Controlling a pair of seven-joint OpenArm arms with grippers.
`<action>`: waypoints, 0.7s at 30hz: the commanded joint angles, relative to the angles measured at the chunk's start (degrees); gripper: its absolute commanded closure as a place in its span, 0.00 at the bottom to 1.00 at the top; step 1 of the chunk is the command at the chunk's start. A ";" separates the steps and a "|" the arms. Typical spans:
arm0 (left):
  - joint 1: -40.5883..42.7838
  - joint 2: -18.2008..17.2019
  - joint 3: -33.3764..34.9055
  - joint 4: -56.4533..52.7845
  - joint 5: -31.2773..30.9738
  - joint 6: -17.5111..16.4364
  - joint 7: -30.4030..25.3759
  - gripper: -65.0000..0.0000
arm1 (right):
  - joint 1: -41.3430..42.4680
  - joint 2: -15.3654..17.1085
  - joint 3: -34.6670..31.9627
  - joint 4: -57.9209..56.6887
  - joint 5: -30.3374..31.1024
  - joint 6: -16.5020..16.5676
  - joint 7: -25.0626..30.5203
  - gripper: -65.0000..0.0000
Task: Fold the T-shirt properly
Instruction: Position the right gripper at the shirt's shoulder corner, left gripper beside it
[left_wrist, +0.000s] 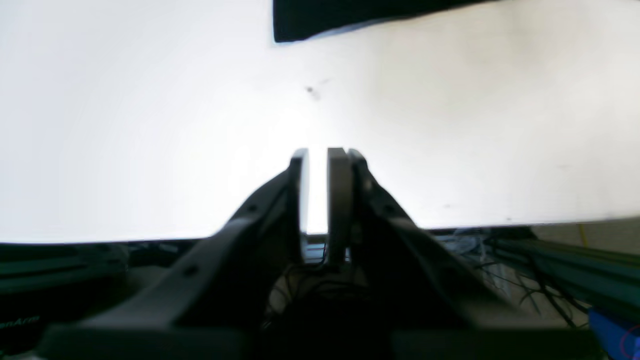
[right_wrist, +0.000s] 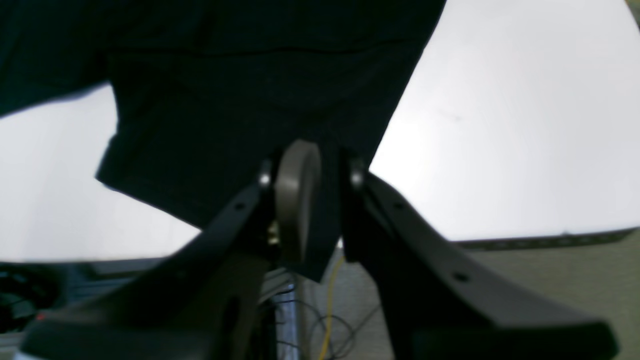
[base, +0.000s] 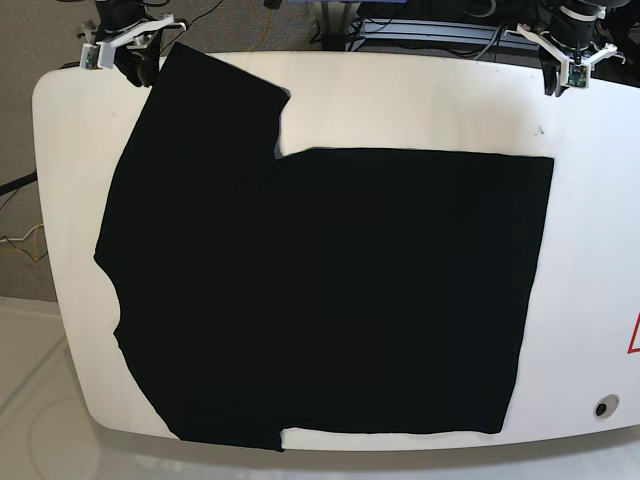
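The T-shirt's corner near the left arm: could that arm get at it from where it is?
Probably yes. The left gripper hangs empty over bare table, jaws slightly parted, and nothing lies between it and the T-shirt corner just ahead.

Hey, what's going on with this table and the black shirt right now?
A two-armed robot is folding a black T-shirt that lies spread flat on a white table. The right hand is at the far corner by a sleeve, its fingers parted with nothing between them. The left hand hangs over bare table at the other far corner, slightly open and holding nothing, the shirt's edge some way off. No fold is visible yet.
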 joint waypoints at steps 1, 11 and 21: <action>-0.51 -0.33 -0.65 0.41 -1.41 -2.16 -0.52 0.82 | 0.53 0.64 0.64 1.32 2.26 2.90 -0.18 0.77; -3.51 -0.18 -0.95 -0.22 -4.97 -8.40 2.44 0.62 | 4.45 1.01 0.46 1.46 6.91 11.11 -8.38 0.65; -6.84 0.45 -0.32 0.31 -3.95 -1.30 5.15 0.69 | 9.94 1.46 1.39 -0.39 8.28 13.05 -15.26 0.65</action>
